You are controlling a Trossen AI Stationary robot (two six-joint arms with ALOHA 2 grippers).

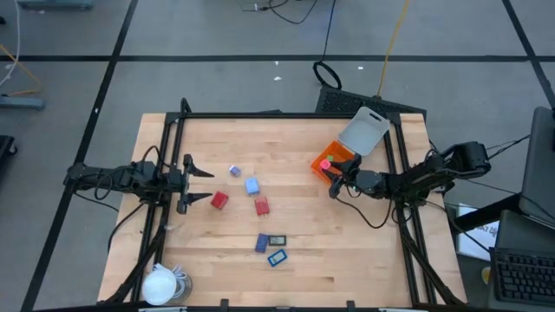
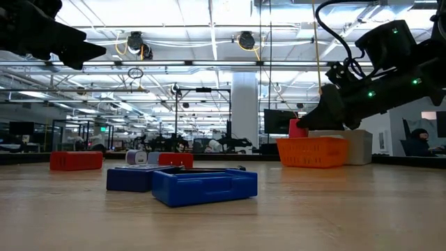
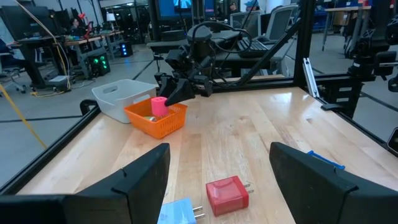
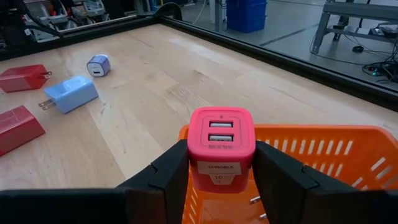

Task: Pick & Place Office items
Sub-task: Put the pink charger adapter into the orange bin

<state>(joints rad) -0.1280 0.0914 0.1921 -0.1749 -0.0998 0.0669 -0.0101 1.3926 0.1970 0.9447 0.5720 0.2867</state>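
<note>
The right claw [image 4: 221, 177] gripped a pink charger [image 4: 221, 146] just above the orange basket [image 4: 323, 155], poised to drop it in; the left claw [image 3: 217, 171] waited, fingers wide.

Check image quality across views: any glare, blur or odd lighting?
Low view: bright ceiling lights, right end effector dark against them, near blue block sharp. Left wrist view: own fingers soft and close. Right wrist view: pink charger crisp. High view: even light, soft shadows.
</note>
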